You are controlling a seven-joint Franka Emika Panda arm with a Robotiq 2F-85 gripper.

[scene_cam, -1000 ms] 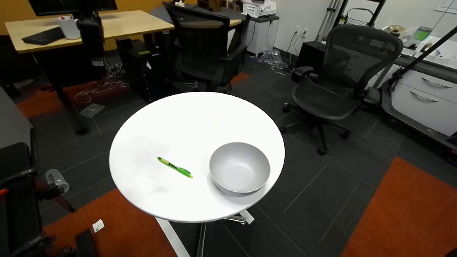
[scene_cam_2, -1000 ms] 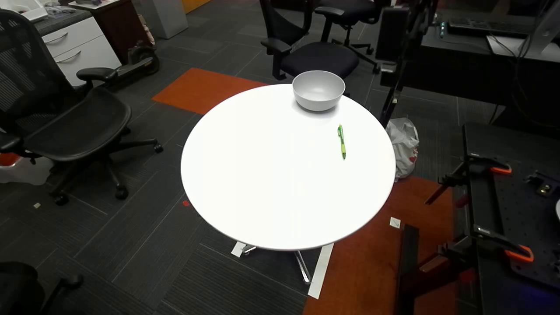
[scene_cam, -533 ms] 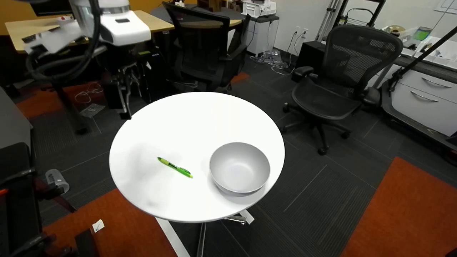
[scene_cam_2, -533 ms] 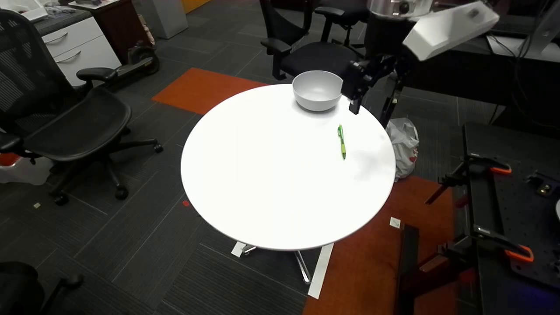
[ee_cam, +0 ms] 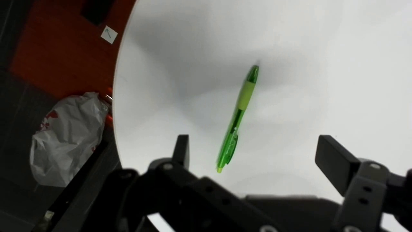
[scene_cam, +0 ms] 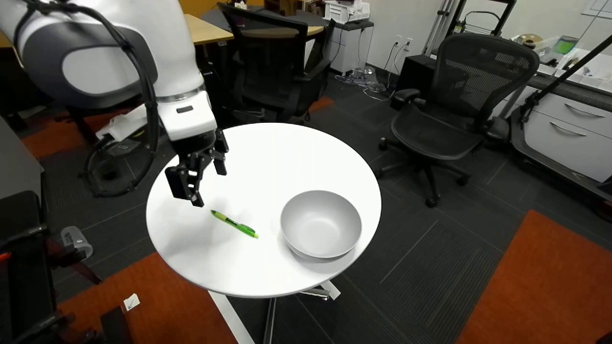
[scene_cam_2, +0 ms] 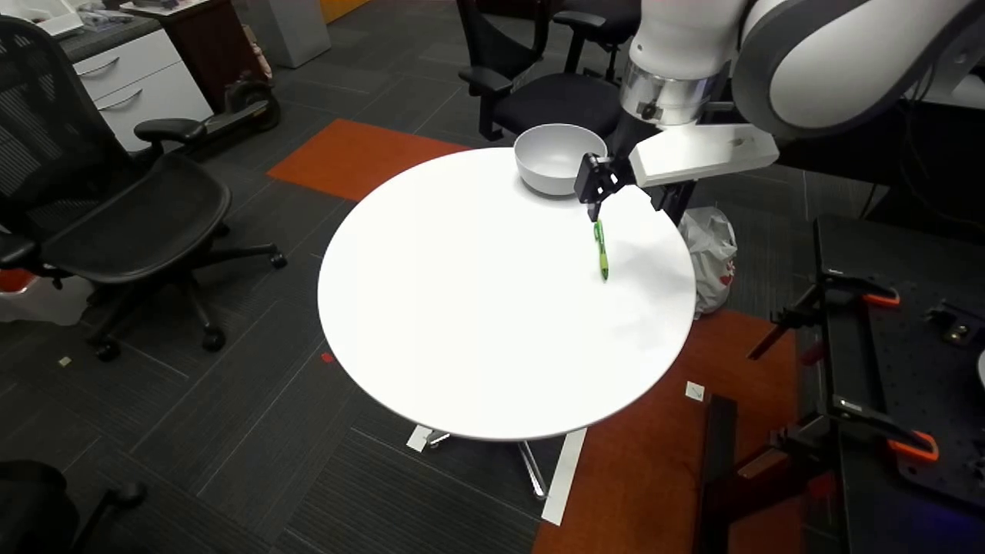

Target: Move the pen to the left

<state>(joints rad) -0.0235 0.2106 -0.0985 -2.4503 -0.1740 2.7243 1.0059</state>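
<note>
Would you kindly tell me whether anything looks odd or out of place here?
Mildly, yes: a crumpled plastic bag sits beside the table, apparently on the floor, and a cup-like container seems tipped over; both look like stray litter. The pen and bowl look intact.

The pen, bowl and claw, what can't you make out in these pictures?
The pen: any lettering, too small to read in an exterior view.
The claw: its rear, cut off by the wrist view's bottom edge.
The bowl: part of its side, hidden by the claw in an exterior view.
</note>
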